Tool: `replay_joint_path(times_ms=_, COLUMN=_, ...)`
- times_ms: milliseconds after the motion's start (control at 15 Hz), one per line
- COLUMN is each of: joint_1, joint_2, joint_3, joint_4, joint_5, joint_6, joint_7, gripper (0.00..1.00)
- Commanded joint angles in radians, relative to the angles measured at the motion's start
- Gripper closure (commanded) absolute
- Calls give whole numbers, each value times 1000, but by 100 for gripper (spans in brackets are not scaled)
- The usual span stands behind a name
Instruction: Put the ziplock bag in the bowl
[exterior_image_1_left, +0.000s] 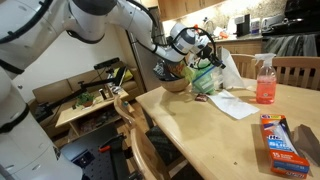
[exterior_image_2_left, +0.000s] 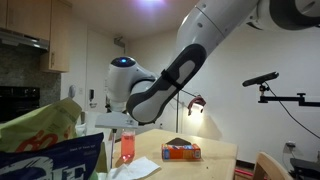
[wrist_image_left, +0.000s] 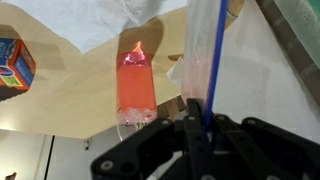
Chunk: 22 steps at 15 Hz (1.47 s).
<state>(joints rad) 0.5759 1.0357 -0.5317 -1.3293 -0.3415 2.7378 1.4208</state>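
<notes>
Clearly, the gripper is pressed together on the ziplock bag, pinching it by its blue zip strip, right of centre in the wrist view. We judge the bag light, soft and slippery. It may swing and fold, so the stiffer zip edge seems the good place to hold. In an exterior view the bag hangs at upper centre, just beside the bowl. Toward the lower right are a white paper, a pink spray bottle and a box. They lie apart from the bowl, so we think little blocks the way.
</notes>
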Motion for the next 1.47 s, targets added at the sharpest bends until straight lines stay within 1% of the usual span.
replay_joint_path(times_ms=0, joint_1=-9, joint_2=-4, joint_3=12, joint_4=0, joint_5=-19, joint_6=-3, joint_7=10, gripper=95)
replay_joint_path(times_ms=200, joint_1=-9, joint_2=-4, joint_3=12, joint_4=-2, joint_5=-19, joint_6=-1, joint_7=10, gripper=95)
replay_joint_path(times_ms=267, joint_1=-9, joint_2=-4, joint_3=12, joint_4=-2, joint_5=-19, joint_6=-1, joint_7=10, gripper=99)
replay_joint_path(times_ms=400, joint_1=-43, joint_2=-2, joint_3=98, joint_4=9, joint_5=-3, joint_6=79, joint_7=-51, gripper=99)
replay_joint_path(times_ms=467, joint_1=-42, joint_2=4, joint_3=119, joint_4=16, joint_5=2, joint_6=107, joint_7=-57, gripper=99)
replay_joint_path(times_ms=533, joint_1=-44, joint_2=8, joint_3=154, joint_4=23, joint_5=7, joint_6=154, joint_7=-86, gripper=99)
replay_joint_path(times_ms=733, joint_1=-14, joint_2=21, joint_3=197, joint_4=46, joint_5=29, joint_6=182, joint_7=-133, gripper=99)
replay_joint_path(times_ms=867, joint_1=20, joint_2=30, joint_3=198, joint_4=66, joint_5=42, joint_6=169, joint_7=-136, gripper=99)
replay_joint_path(times_ms=1000, joint_1=57, joint_2=36, joint_3=178, joint_4=82, joint_5=42, joint_6=159, joint_7=-119, gripper=99)
replay_joint_path(times_ms=1133, joint_1=96, joint_2=37, joint_3=148, joint_4=87, joint_5=41, joint_6=155, joint_7=-101, gripper=99)
replay_joint_path(times_ms=1267, joint_1=141, joint_2=36, joint_3=99, joint_4=85, joint_5=34, joint_6=139, joint_7=-76, gripper=99)
replay_joint_path(times_ms=1333, joint_1=154, joint_2=27, joint_3=87, joint_4=77, joint_5=2, joint_6=132, joint_7=-53, gripper=99)
replay_joint_path(times_ms=1400, joint_1=179, joint_2=25, joint_3=59, joint_4=72, joint_5=-1, joint_6=123, joint_7=-39, gripper=99)
